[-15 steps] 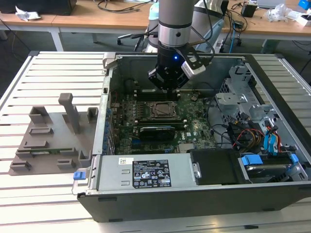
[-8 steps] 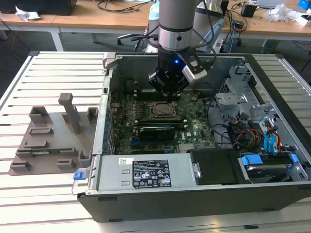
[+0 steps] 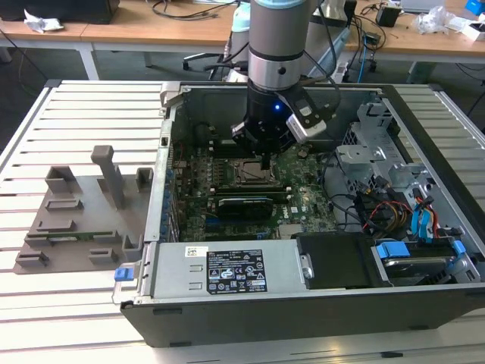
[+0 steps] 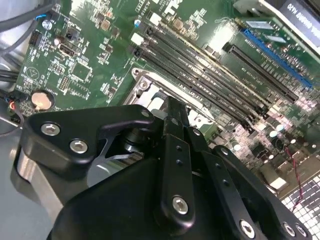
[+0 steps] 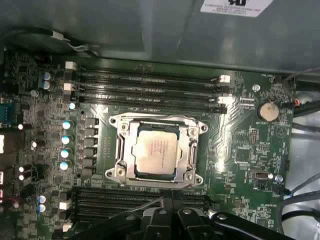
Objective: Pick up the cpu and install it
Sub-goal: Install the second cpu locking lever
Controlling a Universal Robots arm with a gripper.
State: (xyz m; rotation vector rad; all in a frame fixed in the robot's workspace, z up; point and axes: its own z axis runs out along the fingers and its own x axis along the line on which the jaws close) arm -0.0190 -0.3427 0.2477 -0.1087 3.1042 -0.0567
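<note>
Black gripper (image 4: pixel 172 107) linkages loom closest in the second wrist view, the two fingers pressed together into one narrow tip with no gap between them and nothing held. Just past that tip lies the socket frame (image 5: pixel 156 152), and I take it as my landmark for everything else.

Sitting inside the socket frame, seen in the first wrist view, is the cpu (image 5: pixel 155 153), its pale metal top facing up and lying flat and square to the frame. The gripper's tip in that same view sits at the frame's edge, on the side where one bank of memory slots (image 5: pixel 145 200) runs alongside the frame; a second bank (image 5: pixel 150 90) runs along the opposite side. A row of small blue-topped capacitors (image 5: pixel 65 145) stands beside the frame on a third side, and a round coin battery (image 5: pixel 269 111) sits further off toward the board's corner.

From the exterior view, the arm (image 3: pixel 276 45) comes straight down into the open computer case (image 3: pixel 303 307), with the gripper (image 3: pixel 263 161) directly over the socket frame (image 3: pixel 244 171) on the green motherboard (image 3: pixel 303 171). Well away from the frame, outside the case toward the exterior view's left, a grey fixture (image 3: pixel 83 208) rests on the slatted table (image 3: pixel 76 114).
</note>
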